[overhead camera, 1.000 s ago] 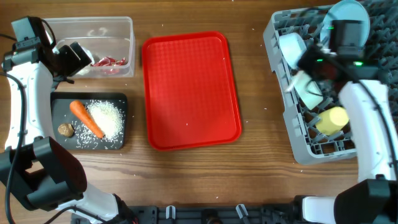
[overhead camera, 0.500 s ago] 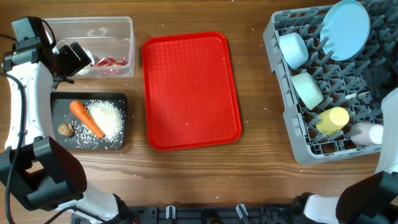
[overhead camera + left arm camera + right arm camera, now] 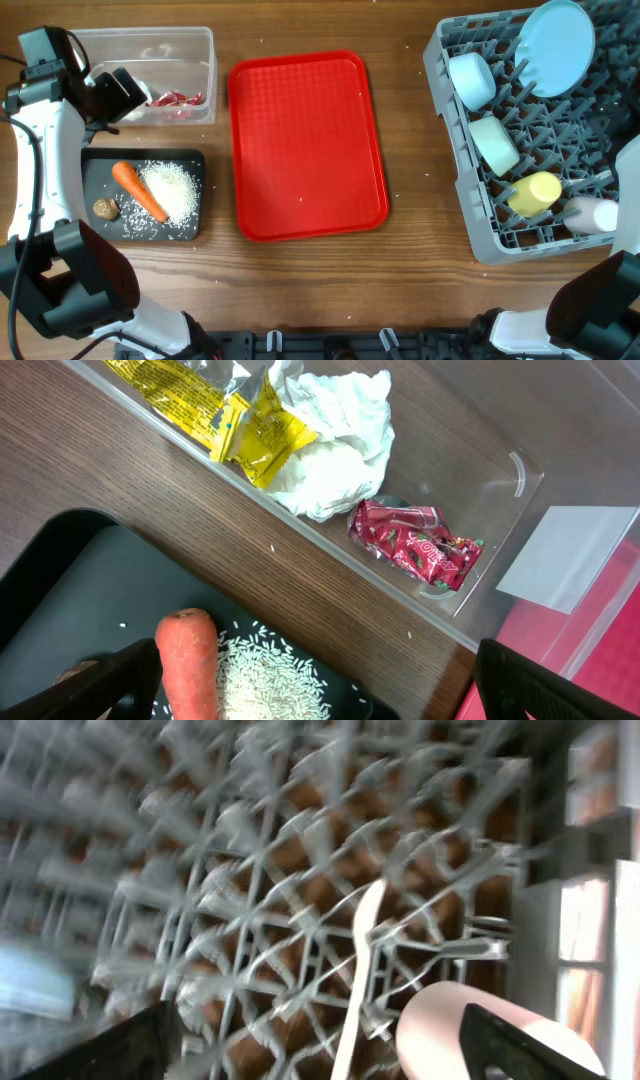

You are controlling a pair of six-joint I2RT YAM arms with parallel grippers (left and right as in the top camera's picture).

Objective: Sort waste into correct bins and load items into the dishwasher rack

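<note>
- The dishwasher rack at the right of the table holds the light-blue plate on edge at its far corner. Nearer along it sit the pale blue bowl, the mint bowl, the yellow cup and the pink cup.
- The blurred right wrist view shows the white spoon lying down among the tines, just beside the pink cup.
- At the left, the clear tub contains the yellow wrapper, the white tissue and the red wrapper.
- The black tray just in front of the tub carries the carrot, the rice and the brown lump.
- The red tray between bins and rack has nothing on it, and no stray item shows on the tabletop.
- The left gripper hangs over the tub's near edge with its fingers spread wide and grips nothing.
- The right gripper is above the rack, likewise wide apart and empty.
- By this layout, both sorting and loading look complete. What is left is probably only for the arms to pull clear.
</note>
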